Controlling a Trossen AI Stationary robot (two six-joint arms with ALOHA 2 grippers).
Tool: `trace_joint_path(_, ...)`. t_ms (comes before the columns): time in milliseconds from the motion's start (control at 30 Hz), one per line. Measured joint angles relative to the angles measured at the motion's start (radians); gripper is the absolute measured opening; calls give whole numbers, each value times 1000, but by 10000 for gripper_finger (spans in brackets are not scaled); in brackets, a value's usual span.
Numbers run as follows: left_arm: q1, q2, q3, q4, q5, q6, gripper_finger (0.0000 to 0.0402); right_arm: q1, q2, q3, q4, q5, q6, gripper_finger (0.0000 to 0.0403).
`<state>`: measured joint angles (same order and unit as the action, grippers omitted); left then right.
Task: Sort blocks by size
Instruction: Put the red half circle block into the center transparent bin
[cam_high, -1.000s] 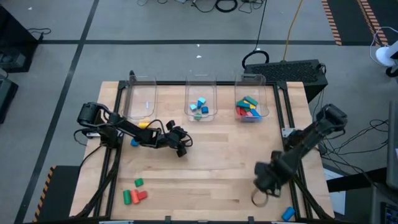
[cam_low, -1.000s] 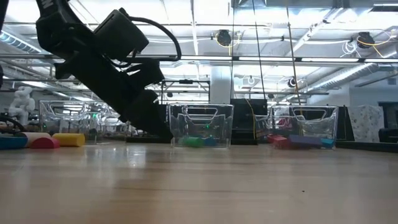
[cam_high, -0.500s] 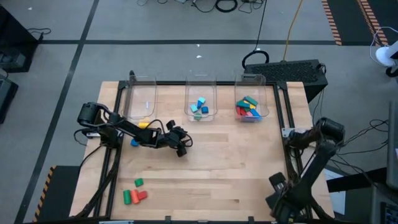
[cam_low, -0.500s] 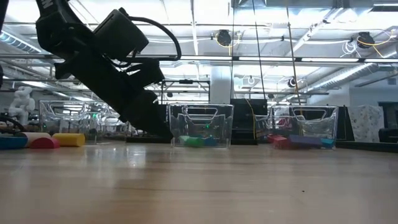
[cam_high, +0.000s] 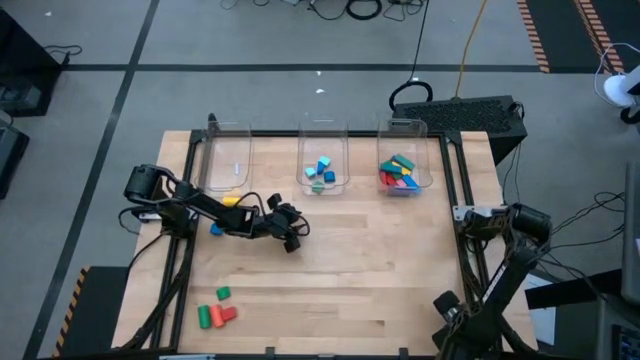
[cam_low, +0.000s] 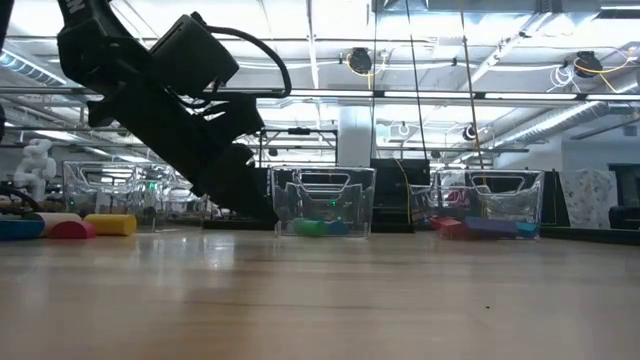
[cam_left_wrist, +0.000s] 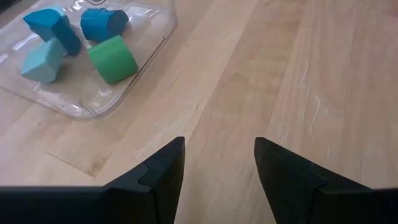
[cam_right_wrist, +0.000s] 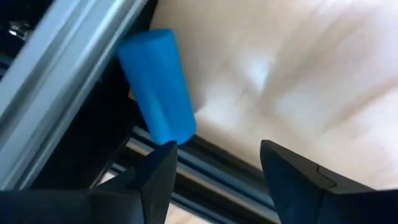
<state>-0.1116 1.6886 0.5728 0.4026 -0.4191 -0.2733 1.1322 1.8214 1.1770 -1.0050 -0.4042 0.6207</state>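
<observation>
Coloured blocks, sorted in part. Middle bin (cam_high: 323, 168) at the tabletop's far edge: blue, teal and green blocks (cam_high: 321, 173); the left wrist view gives them closer, two blue, two teal, one green (cam_left_wrist: 112, 58), lying in the clear bin. Right-hand bin (cam_high: 404, 167): red, green, blue and yellow blocks (cam_high: 399, 173), piled. Left-hand bin (cam_high: 225, 160): looks empty.

Loose blocks on the wooden tabletop (cam_high: 350, 280): near the front left corner, a green piece (cam_high: 223, 293) and, just beside one another, a green (cam_high: 203, 317) and red pieces (cam_high: 222, 314). Near the left edge, a yellow piece (cam_high: 231, 200) and a blue piece (cam_high: 216, 228), partly under the left arm. The low view alone shows a yellow cylinder (cam_low: 110, 224) with a red (cam_low: 72, 229) and a blue piece (cam_low: 20, 228) lying in a row.

Blue cylinder (cam_right_wrist: 157, 86): seen only in the right wrist view, at the tabletop's edge beside a metal rail (cam_right_wrist: 68, 81).

Left gripper (cam_high: 292, 228): low over the tabletop in front of the middle bin, fingers apart, nothing between them.

Right gripper (cam_right_wrist: 214, 180): by the front right corner, fingers parted, empty, the blue cylinder just beyond one fingertip; the high view shows only its arm.
</observation>
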Motion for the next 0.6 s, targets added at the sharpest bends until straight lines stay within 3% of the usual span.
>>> trace_joint_path(167, 0, 0, 0, 0, -4, 0, 196, -34, 0, 13, -163, 142, -16, 214)
trace_joint_path(333, -2, -17, 1, -24, -9, -31, 196, -90, -1, 17, -269, 353, 4, 214)
trace_joint_path(600, -28, -184, 90, -503, -4, -189, 196, -183, -2, 17, -261, 772, 69, 215)
